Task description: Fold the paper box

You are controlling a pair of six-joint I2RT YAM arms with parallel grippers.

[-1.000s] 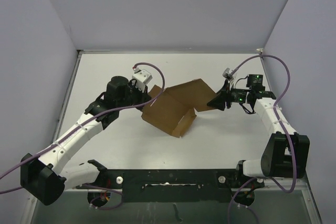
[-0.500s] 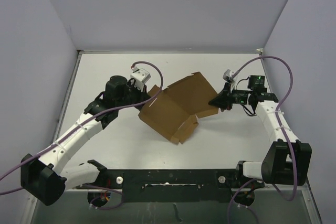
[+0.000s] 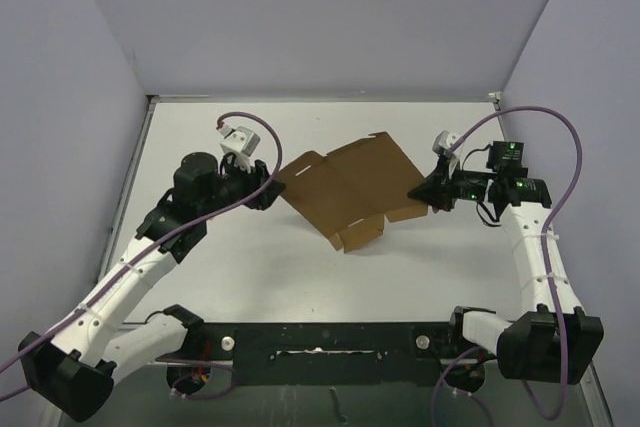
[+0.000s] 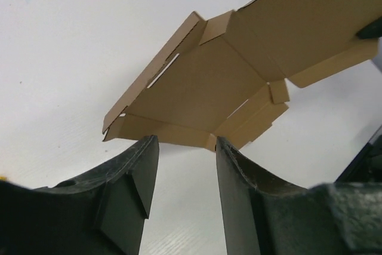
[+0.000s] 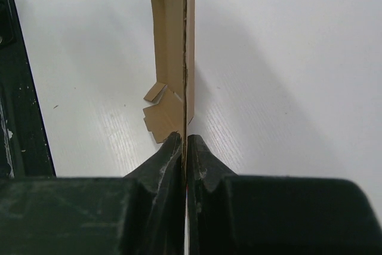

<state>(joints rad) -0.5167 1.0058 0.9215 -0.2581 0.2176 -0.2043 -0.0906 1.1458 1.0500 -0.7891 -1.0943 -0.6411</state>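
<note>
The paper box is a brown cardboard sheet with flaps and creases, spread nearly flat and lifted off the white table in the middle. My right gripper is shut on its right edge; the right wrist view shows the sheet edge-on, pinched between the jaws. My left gripper is open and empty just left of the sheet's left end. In the left wrist view the box hangs just beyond my gripper, with a slotted flap on its left.
The white table is walled by grey panels at the back and both sides. A black rail with the arm bases runs along the near edge. Purple cables loop over both arms.
The left gripper let go of the box's left end and drew back to the left. The right gripper rose with the sheet, which has opened out flatter.
</note>
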